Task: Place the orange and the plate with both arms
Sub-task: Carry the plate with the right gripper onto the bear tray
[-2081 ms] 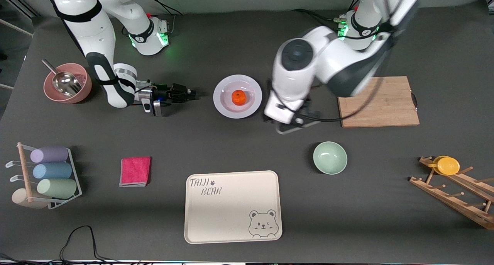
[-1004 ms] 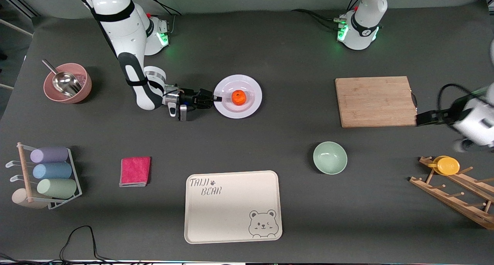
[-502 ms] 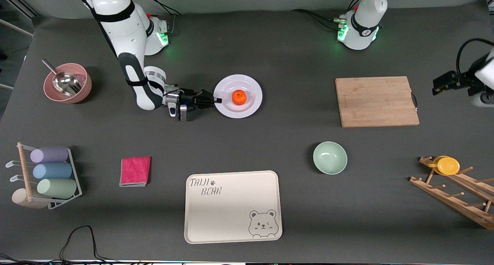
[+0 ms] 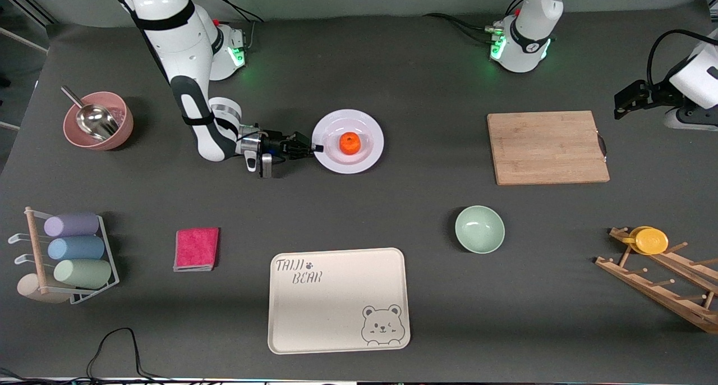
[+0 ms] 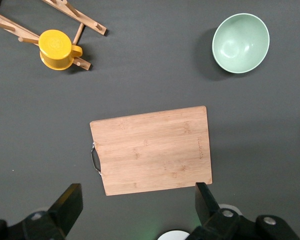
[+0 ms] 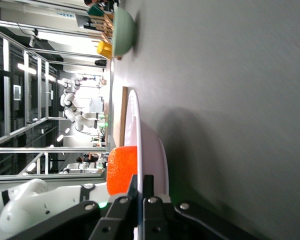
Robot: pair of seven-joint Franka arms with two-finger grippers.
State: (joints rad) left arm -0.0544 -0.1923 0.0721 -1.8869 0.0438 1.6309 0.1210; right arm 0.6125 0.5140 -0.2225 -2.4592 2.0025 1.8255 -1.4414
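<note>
The orange (image 4: 350, 143) sits in the middle of the white plate (image 4: 371, 130) on the dark table. My right gripper (image 4: 316, 147) lies low and is shut on the plate's rim at the edge toward the right arm's end. In the right wrist view the fingers (image 6: 146, 187) pinch the rim of the plate (image 6: 151, 145) edge-on, with the orange (image 6: 122, 169) just past them. My left gripper (image 4: 621, 109) is open and empty, up in the air over the table near the wooden board's handle end.
A wooden cutting board (image 4: 547, 147) lies toward the left arm's end, also in the left wrist view (image 5: 151, 148). A mint-green bowl (image 4: 479, 229), a cream bear tray (image 4: 338, 299), a pink cloth (image 4: 196, 248), a cup rack (image 4: 70, 253), a pink bowl with scoop (image 4: 99, 119) and a yellow cup (image 4: 650, 240) on a wooden rack are around.
The left arm swung away from beside the plate to the left arm's end of the table and rose. The right gripper reached the plate's rim, closed on it, and the plate shifted slightly.
</note>
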